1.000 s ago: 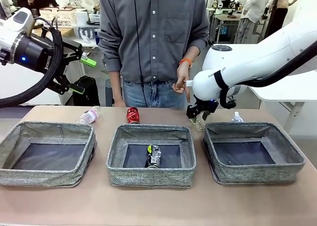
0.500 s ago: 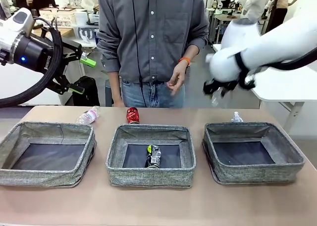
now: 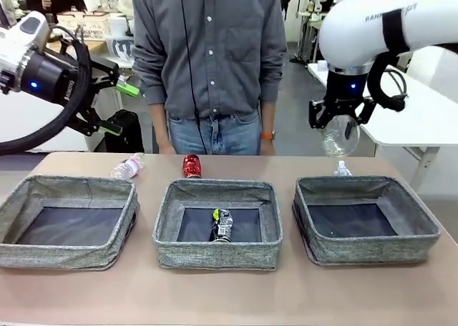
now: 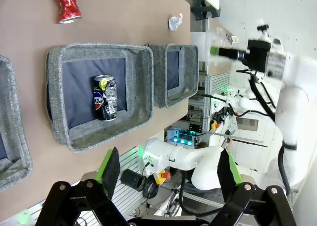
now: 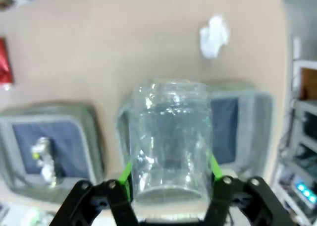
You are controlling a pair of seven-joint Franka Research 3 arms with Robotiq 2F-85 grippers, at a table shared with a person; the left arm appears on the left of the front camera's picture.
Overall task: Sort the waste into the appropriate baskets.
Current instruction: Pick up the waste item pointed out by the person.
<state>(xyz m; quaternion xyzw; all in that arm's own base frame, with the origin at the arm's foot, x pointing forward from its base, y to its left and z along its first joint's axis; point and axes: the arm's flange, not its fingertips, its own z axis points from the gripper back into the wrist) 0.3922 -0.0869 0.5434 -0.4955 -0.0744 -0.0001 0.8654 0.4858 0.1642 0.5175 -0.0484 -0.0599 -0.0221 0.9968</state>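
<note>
On the tan surface [image 3: 215, 297], three grey woven fabric baskets [image 3: 218, 258] line the near edge. The right-hand basket [image 3: 422, 229] lies below the right gripper [image 3: 340, 122] and slightly nearward. That gripper is clenched on a clear plastic bottle [image 3: 339, 139], which hangs roughly horizontal. The left gripper [image 3: 120, 109] hovers beyond the left edge, spread wide and empty. A white paper wad [image 3: 342, 170] sits just behind that basket.

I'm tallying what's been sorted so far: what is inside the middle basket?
One dark, yellow-green-marked can lies on the middle basket's dark bottom, nothing else visible. The near wall covers the floor strip just behind it in the front view.
</note>
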